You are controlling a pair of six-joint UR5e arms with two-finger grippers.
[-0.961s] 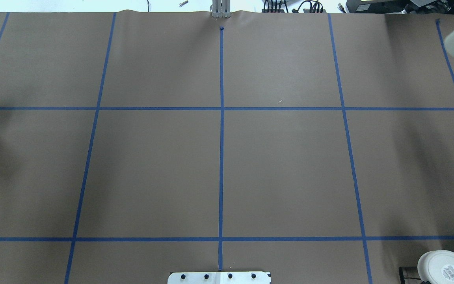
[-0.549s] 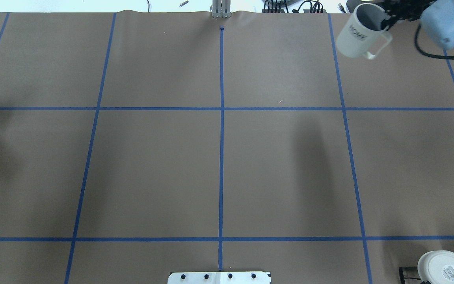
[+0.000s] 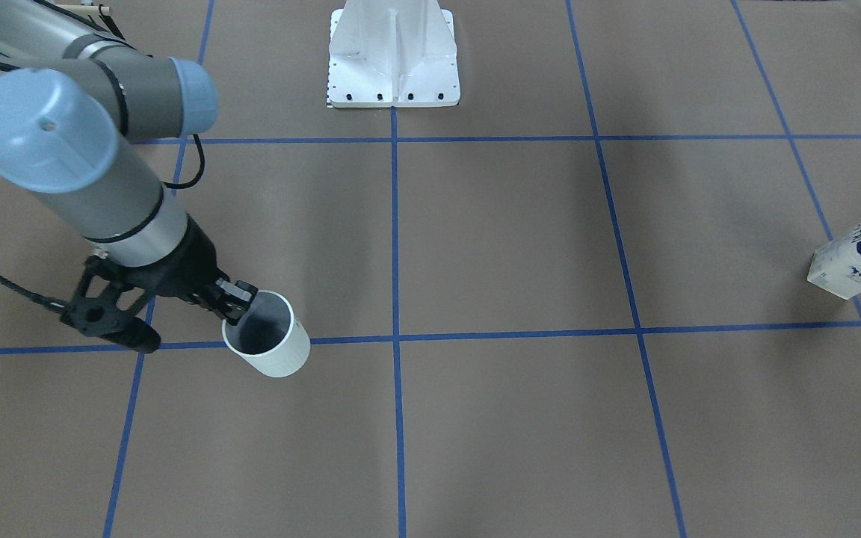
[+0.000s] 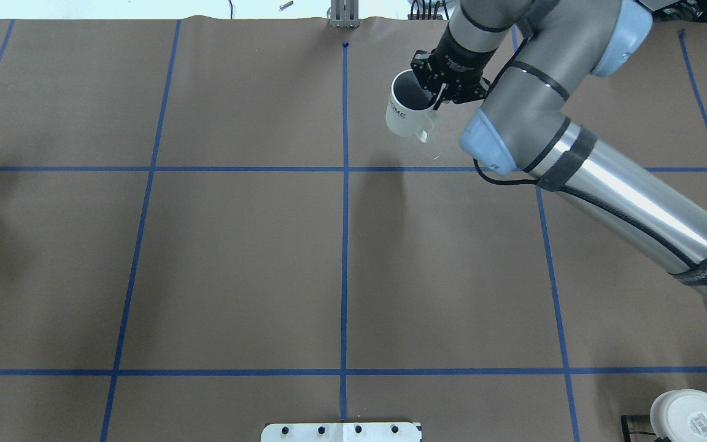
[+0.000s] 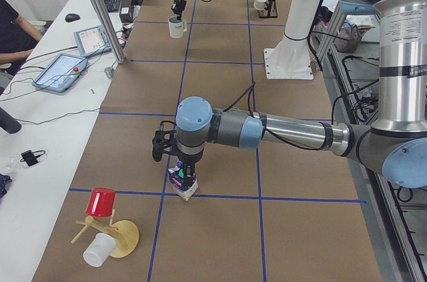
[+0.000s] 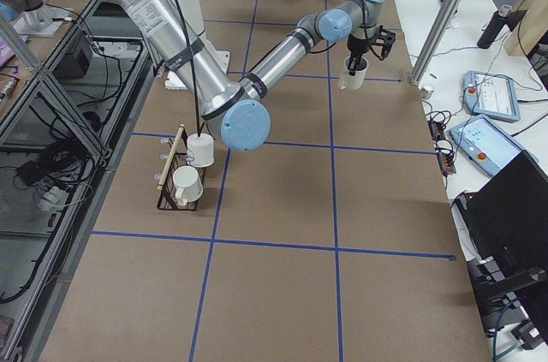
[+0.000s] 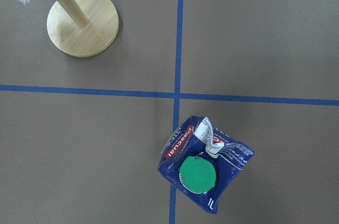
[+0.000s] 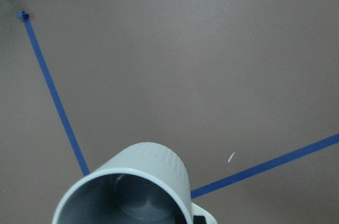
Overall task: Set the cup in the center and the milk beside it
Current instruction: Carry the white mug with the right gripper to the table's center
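My right tool (image 4: 433, 97) clamps the HOME mug (image 4: 407, 113) by its rim; worktop (image 4: 255, 264) centre lies left, toward my base. Left tool (image 5: 179, 165) is over the milk carton (image 7: 204, 166), jaws open.

My left gripper (image 5: 183, 170) hangs over the milk (image 5: 183, 187) at the table's left end. Its jaws stand wide open. From overhead only a corner of the milk shows at the left edge, and the front view crops it too. The cup (image 4: 407, 110) in my right gripper (image 4: 432, 100) shows only part of its black lettering. My wrist view cuts it off at the bottom. The stickered cup (image 4: 691, 416) at the near right is cropped.
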